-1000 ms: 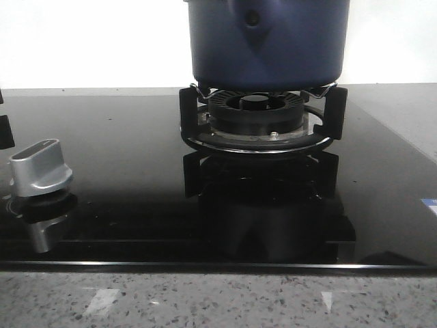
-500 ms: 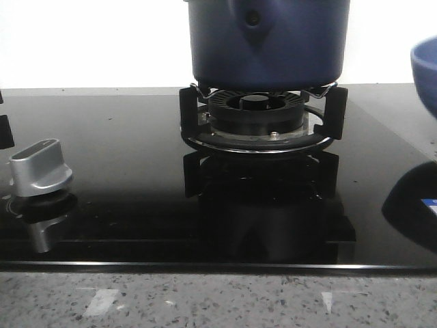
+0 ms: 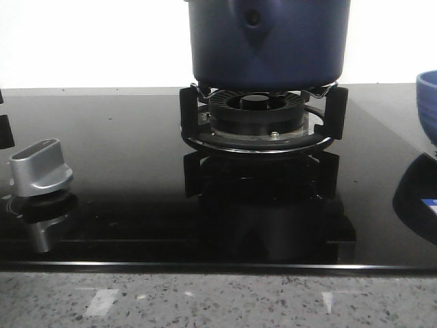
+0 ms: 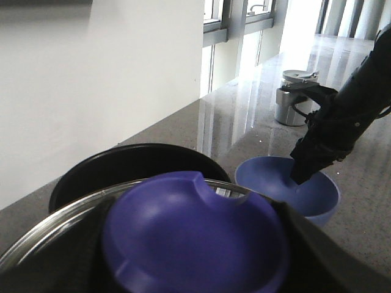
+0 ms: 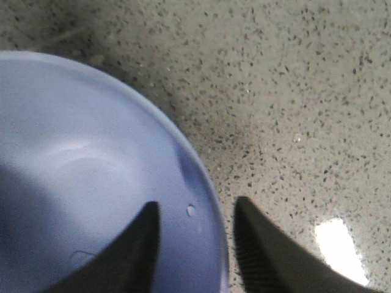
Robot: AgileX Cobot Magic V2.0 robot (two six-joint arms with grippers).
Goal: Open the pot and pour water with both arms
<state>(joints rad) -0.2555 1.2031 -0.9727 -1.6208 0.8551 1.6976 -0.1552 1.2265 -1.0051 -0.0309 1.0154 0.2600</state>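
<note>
The dark navy pot (image 3: 266, 41) stands on the burner at the top centre of the front view. In the left wrist view it is open, with a black inside (image 4: 134, 162). My left gripper (image 4: 195, 244) is shut on the purple-blue knob (image 4: 189, 226) of the glass lid (image 4: 43, 235) and holds the lid off the pot, close to the camera. A lighter blue bowl (image 3: 428, 102) shows at the right edge. My right gripper (image 5: 194, 210) is shut on the bowl (image 5: 79, 171) at its rim, one finger inside and one outside. The left wrist view shows this too (image 4: 303, 174).
A black burner grate (image 3: 259, 116) sits on the glossy black hob (image 3: 123, 137). A silver control knob (image 3: 39, 167) stands at the left. A speckled stone counter (image 3: 218, 301) runs along the front. A metal canister (image 4: 293, 101) stands beyond the bowl.
The blue bowl came into the front view at the right edge. It now sits lower and further right. The pot has not moved.
</note>
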